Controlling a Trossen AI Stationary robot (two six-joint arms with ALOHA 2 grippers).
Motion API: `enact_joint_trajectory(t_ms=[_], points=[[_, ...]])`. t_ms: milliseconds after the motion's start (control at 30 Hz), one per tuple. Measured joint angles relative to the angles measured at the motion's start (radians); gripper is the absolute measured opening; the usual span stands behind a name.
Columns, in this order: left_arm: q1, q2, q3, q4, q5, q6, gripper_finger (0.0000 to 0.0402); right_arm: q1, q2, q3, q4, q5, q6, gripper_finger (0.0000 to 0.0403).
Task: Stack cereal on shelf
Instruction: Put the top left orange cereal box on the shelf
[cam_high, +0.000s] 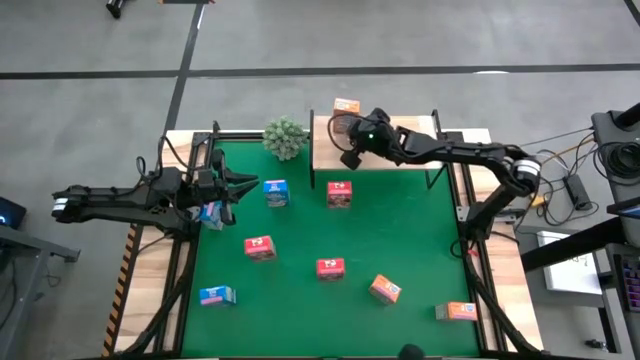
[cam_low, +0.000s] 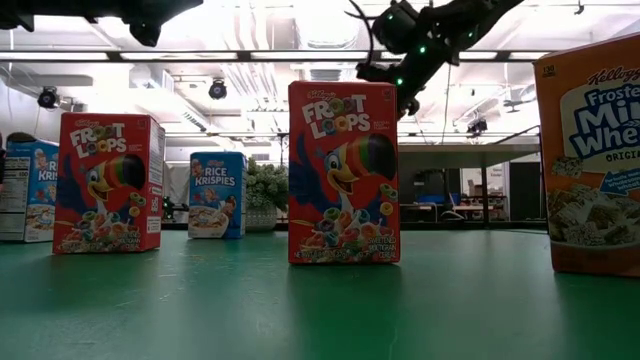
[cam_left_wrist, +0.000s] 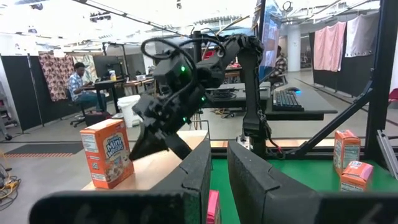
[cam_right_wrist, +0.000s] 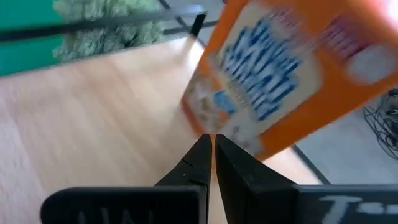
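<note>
The shelf, a pale wooden board with black side supports, is found at twelve o'clock on the green table; one orange box is already stood at its far left corner. The right gripper is placed over the shelf just beside that box, its fingers pressed together on nothing, so a placing step is judged just finished. The left gripper is recorded at nine o'clock, its fingers nearly closed and holding nothing, a blue box standing on the table below it. Eight boxes are left off the shelf. On the felt are catalogued: a blue box at centre-left, a red box beside the shelf's front edge, two further red boxes, a third blue box at seven o'clock, and two orange boxes at five o'clock. For the next move, a lift clear of the orange box would be required of the right arm. A small green plant is noted at the shelf's left end, crowding the left arm's approach.
</note>
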Motion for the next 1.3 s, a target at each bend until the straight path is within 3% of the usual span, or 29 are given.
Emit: enact_joint_trajectory(t_ms=[667, 1033, 1300], points=[[0.000, -0.001, 0.000, 0.001, 0.000, 0.004, 0.0037, -0.028, 0.037, -0.003, 0.076, -0.006, -0.017, 0.0012], [0.000, 0.000, 0.000, -0.007, 0.000, 0.004, 0.0037, -0.029, -0.015, -0.003, -0.131, -0.002, 0.033, 0.0012], [0.000, 0.000, 0.000, -0.007, 0.000, 0.004, 0.0037, -0.082, -0.072, -0.003, -0.106, 0.050, 0.041, 0.0012]])
